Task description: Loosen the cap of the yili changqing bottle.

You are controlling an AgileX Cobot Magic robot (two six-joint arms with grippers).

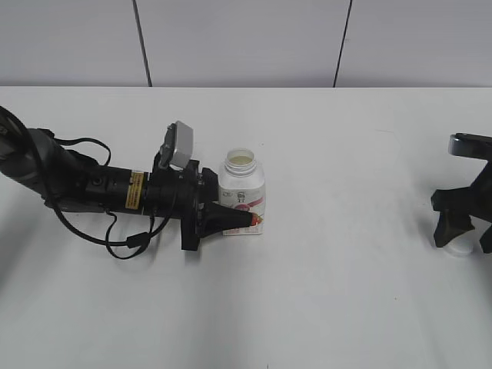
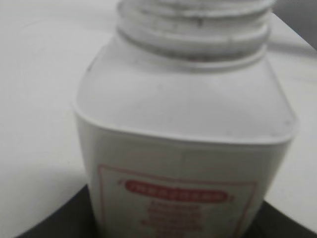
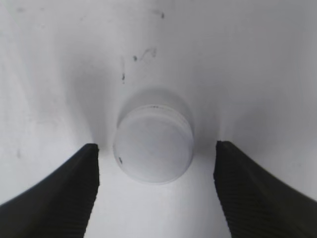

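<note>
The yili changqing bottle [image 1: 244, 192] stands upright near the table's middle, its neck open with no cap on it. My left gripper [image 1: 240, 218] is shut on the bottle's lower body; the left wrist view shows the bottle [image 2: 185, 129] close up with its bare threaded neck. The white cap [image 3: 153, 145] lies flat on the table at the far right, and it also shows in the exterior view [image 1: 460, 245]. My right gripper [image 3: 156, 163] is open just above the cap, one finger on each side, not touching it. The right gripper also shows in the exterior view [image 1: 464, 231].
The white table [image 1: 330, 307] carries nothing else. A grey panelled wall [image 1: 246, 38] rises behind its far edge. The left arm's body and cables [image 1: 92, 192] lie low across the table's left side.
</note>
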